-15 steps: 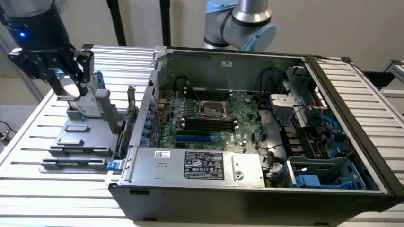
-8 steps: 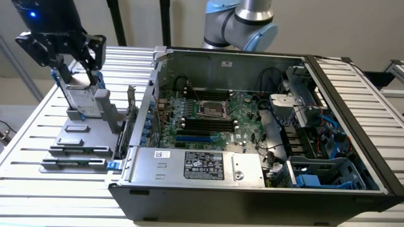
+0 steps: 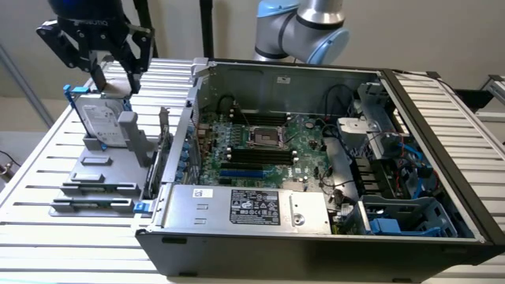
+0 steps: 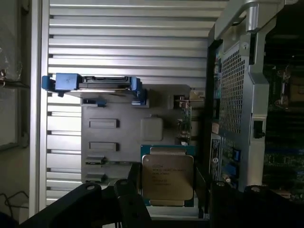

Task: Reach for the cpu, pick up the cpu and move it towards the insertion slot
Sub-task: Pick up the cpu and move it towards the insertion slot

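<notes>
The pincer pinches the cpu by two opposite edges and holds it above the grey tray, outside the computer case on the exterior view's left. The chip looks light, stiff and smooth, probably with fragile contacts underneath, so it is best gripped on its rim, level, with modest force. The open-topped case contains the board with the insertion slot, dark at its centre. The tray beside the case carries an upright hard drive and two vacant oblong slots.
</notes>
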Controlling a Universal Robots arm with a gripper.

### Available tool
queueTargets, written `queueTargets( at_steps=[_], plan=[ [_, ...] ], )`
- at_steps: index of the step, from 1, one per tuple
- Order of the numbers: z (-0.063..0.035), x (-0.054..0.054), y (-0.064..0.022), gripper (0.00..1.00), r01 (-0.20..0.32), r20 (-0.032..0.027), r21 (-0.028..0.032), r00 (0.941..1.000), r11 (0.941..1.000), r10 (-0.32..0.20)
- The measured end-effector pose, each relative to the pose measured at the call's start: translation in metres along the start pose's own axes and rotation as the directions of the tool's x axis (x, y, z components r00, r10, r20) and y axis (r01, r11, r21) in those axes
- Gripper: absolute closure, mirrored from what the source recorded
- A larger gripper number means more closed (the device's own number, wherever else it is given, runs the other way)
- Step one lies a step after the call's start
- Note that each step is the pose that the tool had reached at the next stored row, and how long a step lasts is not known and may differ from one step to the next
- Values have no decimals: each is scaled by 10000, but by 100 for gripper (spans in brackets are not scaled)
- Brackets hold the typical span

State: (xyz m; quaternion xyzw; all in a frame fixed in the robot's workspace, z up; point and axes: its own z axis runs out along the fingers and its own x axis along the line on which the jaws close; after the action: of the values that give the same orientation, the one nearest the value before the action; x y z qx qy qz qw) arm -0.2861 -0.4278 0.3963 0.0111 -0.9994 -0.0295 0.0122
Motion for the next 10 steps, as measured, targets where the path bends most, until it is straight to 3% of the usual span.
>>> queueTargets(
  at_steps=[4,10],
  plan=[
    [-93,-182,0,45,4,-6,-39,10000,10000,-4],
    [-160,-452,-3,45,7,-19,-94,10000,10000,-8]
  ],
)
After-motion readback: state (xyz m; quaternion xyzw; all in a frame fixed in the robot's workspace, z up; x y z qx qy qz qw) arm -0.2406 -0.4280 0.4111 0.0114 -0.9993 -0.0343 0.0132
